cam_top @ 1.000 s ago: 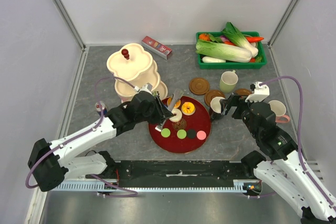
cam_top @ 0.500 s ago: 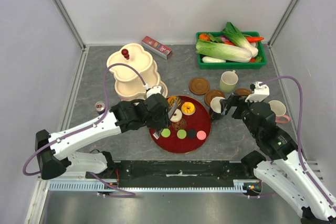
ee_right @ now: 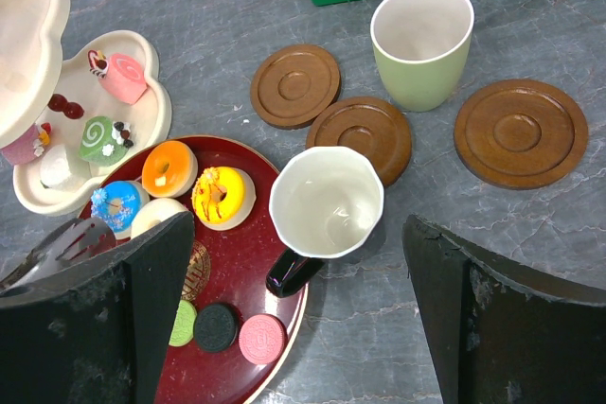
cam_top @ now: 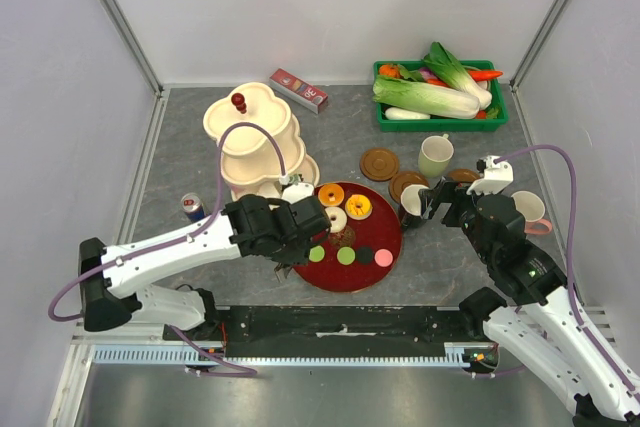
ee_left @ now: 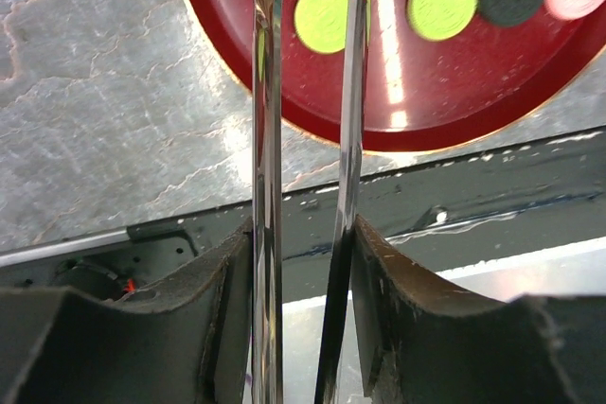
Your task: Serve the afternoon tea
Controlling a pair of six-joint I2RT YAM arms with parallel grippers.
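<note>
Grey marbled tabletop (cam_top: 180, 137), and the left gripper (ee_left: 303, 234) pinches silver metal tongs (ee_left: 268, 139) over the round dark-red tray (ee_left: 473, 82) of small colourful sweets (ee_left: 322, 16). Right gripper (ee_right: 295, 226) gapes wide above the black, white-lined mug (ee_right: 327, 201) beside that tray.

A grey, stone-veined desk (cam_top: 340, 132) sits inside a booth of plain white panels: a back wall (cam_top: 330, 7), a left wall (cam_top: 60, 127) and a right wall (cam_top: 595, 117), joined at the far corners by slanting aluminium posts (cam_top: 118, 17). A black mounting plate (cam_top: 380, 319) and a slotted metal rail (cam_top: 330, 355) run along the near edge. The light is soft and even, with pale glare on the desk.
</note>
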